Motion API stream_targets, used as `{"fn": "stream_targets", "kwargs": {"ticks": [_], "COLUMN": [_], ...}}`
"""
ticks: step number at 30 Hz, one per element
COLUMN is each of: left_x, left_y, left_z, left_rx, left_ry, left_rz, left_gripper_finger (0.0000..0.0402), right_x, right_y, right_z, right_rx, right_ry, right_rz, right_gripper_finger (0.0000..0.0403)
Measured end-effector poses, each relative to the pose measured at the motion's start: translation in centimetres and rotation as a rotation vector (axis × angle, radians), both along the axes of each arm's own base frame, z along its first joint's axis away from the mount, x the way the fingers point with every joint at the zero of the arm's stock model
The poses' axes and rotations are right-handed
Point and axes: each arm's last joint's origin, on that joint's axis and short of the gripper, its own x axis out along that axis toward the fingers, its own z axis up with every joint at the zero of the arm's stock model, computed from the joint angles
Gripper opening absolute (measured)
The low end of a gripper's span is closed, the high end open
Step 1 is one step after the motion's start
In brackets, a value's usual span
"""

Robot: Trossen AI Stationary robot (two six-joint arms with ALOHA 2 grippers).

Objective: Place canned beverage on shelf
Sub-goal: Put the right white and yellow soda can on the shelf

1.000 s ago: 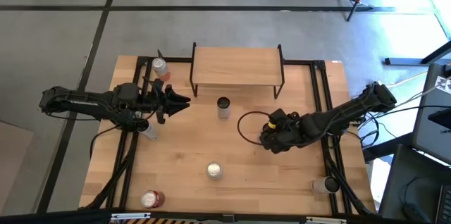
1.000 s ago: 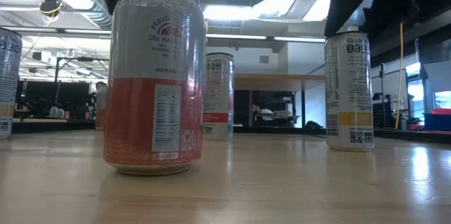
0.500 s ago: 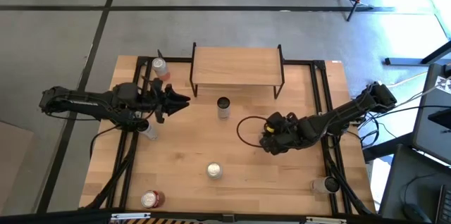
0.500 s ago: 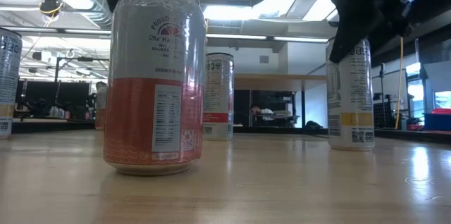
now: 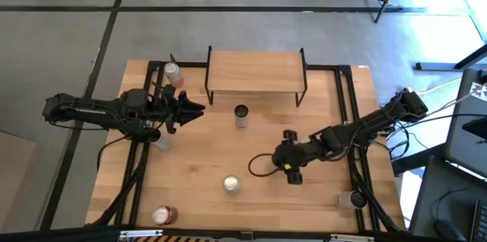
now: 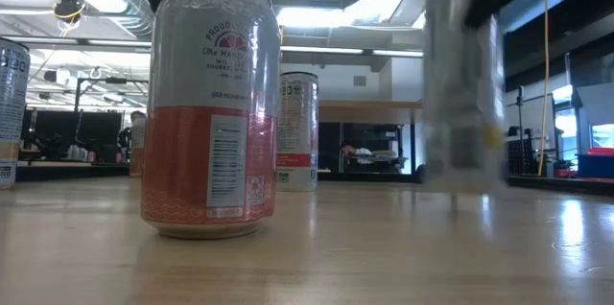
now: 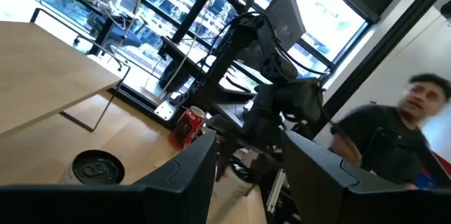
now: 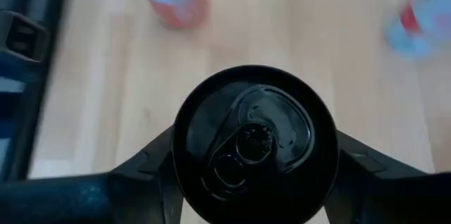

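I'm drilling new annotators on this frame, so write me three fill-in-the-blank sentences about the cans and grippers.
1. The right gripper is shut on a black-topped ____.
2. The light wooden shelf on black legs carries ____ cans.
3. The left gripper holds ____ and points toward the dark-lidded can standing before the shelf.

Missing words: can; no; nothing

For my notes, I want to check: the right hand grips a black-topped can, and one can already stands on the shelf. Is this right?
Not quite. The right hand does grip the black-topped can, but the shelf holds no can yet. The high view shows its top board bare; the nearest can stands on the table in front of it.
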Motion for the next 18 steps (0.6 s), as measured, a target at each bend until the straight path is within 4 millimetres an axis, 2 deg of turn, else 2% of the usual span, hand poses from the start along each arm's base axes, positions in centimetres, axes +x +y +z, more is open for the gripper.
{"fn": "stream_targets", "kwargs": {"ticks": [7, 14, 18], "left_x": [0.0, 0.0, 0.0], "left_y": [0.0, 0.0, 0.0], "left_z": [0.0, 0.1, 0.1], "left_rx": [-0.001, 0.0, 0.0], "left_ry": [0.001, -0.006, -0.014], "left_rz": [-0.001, -0.001, 0.002], "left_gripper_finger": [0.0157, 0.0157, 0.0157], "right_x": [0.3, 0.5, 0.6], "right_y": [0.4, 0.5, 0.5], "right_z": [-0.5, -1.4, -1.5], "right_rx": [-0.066, -0.084, -0.088], "right_ry": [0.002, 0.05, 0.049], "right_rz": [0.214, 0.255, 0.254], "right_gripper_finger": [0.0221, 0.0221, 0.0264]}}
